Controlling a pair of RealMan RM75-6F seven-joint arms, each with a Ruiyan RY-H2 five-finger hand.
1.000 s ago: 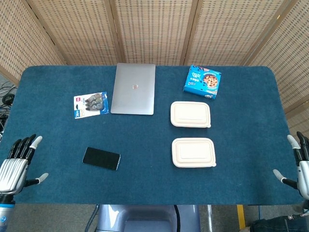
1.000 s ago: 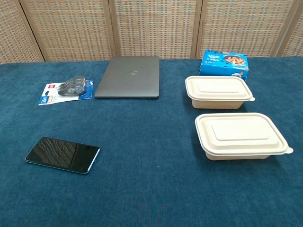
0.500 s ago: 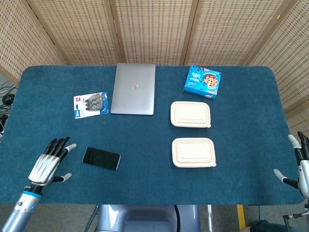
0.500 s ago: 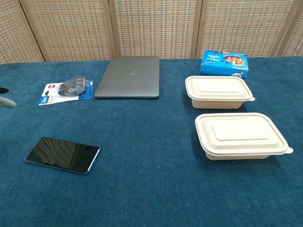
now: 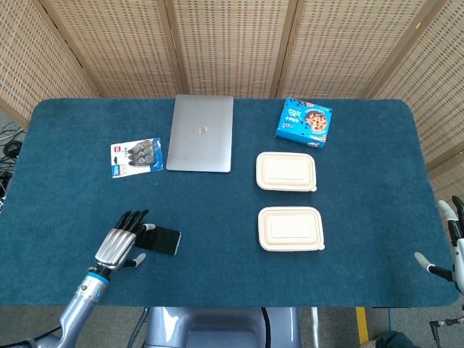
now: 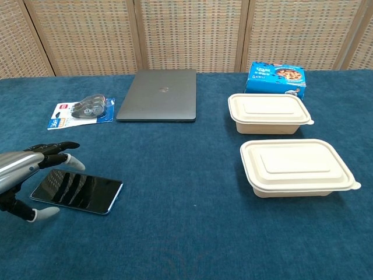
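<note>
My left hand (image 5: 122,245) (image 6: 23,170) hovers over the left end of a black phone (image 5: 161,240) (image 6: 81,192) lying flat on the blue table (image 5: 217,210). Its fingers are spread and hold nothing; whether they touch the phone I cannot tell. My right hand (image 5: 451,246) shows only at the right edge of the head view, off the table's corner, fingers apart and empty. The chest view does not show it.
A closed grey laptop (image 5: 201,133) (image 6: 158,95) lies at the back. Left of it is a blister pack (image 5: 135,157) (image 6: 80,111). Two lidded beige food containers (image 5: 286,171) (image 5: 291,228) sit at right centre, a blue cookie box (image 5: 304,122) (image 6: 276,77) behind them.
My left hand has moved rightward from the table's left edge until it is above the phone's left end. The right hand has barely shifted.
</note>
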